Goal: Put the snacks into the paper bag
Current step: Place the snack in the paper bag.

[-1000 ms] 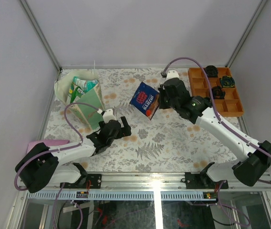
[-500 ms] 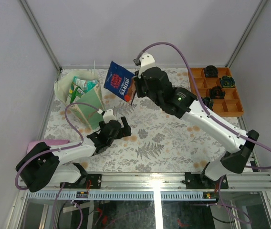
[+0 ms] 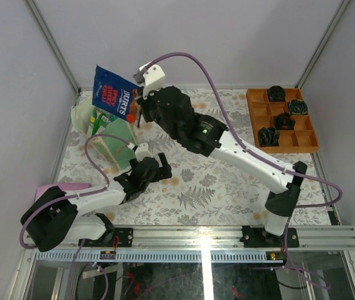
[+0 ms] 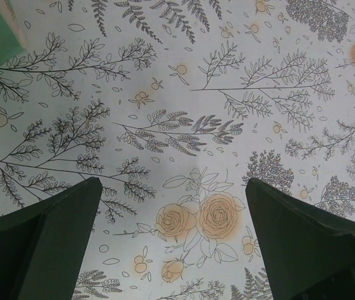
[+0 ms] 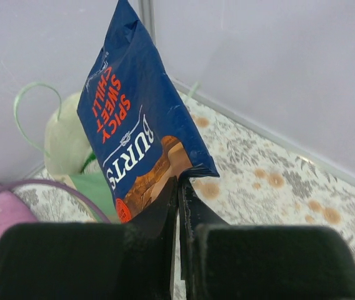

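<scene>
My right gripper is shut on the bottom edge of the blue BURTS crisp bag, holding it in the air above the paper bag. In the right wrist view the crisp bag stands up from the pinched fingers, with the paper bag behind and below it. The paper bag stands at the back left, cream with mint-green sides, and other snacks show in its mouth. My left gripper hovers low over the flowered cloth, open, nothing between its fingers.
An orange compartment tray with dark round objects sits at the back right. A flat pink item lies at the left edge by the left arm. The right arm stretches diagonally across the table. Grey walls close in the back and sides.
The right arm has swung left and upward, carrying the BURTS crisp bag from mid-table to above the paper bag. The left arm has not moved.
</scene>
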Controlling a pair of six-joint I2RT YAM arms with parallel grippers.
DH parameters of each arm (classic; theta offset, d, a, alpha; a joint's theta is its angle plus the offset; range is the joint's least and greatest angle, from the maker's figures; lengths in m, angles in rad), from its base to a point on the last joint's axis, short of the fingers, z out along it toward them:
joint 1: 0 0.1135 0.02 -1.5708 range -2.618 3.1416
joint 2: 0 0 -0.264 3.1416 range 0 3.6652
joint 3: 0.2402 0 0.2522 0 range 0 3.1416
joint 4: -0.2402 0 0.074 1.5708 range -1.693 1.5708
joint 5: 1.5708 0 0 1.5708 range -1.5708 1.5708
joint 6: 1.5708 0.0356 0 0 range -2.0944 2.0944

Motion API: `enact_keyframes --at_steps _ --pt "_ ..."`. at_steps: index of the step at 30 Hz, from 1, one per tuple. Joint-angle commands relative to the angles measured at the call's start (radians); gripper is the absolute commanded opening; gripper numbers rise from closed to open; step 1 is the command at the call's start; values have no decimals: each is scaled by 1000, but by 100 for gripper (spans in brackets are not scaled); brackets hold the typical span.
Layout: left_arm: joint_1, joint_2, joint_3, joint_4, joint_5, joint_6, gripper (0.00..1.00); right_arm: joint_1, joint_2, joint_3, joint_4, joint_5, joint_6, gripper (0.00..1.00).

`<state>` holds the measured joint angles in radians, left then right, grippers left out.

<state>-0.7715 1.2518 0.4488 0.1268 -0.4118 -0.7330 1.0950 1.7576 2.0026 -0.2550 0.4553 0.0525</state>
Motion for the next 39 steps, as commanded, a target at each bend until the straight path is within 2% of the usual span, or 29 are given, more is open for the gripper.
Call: enact_keyframes --at_steps 1,11,18,22,30,39 --pt "6 0 34 40 -25 17 100 11 109 164 49 40 -58 0" --pt "5 -8 33 36 -33 21 100 12 314 361 22 85 -167 0" --pt "5 2 39 39 -27 23 100 15 328 336 69 98 -177 0" --pt "5 4 39 38 -27 21 100 29 323 311 125 166 -207 0" --pt "6 28 41 51 -19 20 100 44 321 359 56 105 -135 0" --pt "7 51 48 54 -21 20 100 104 312 200 386 247 -313 0"
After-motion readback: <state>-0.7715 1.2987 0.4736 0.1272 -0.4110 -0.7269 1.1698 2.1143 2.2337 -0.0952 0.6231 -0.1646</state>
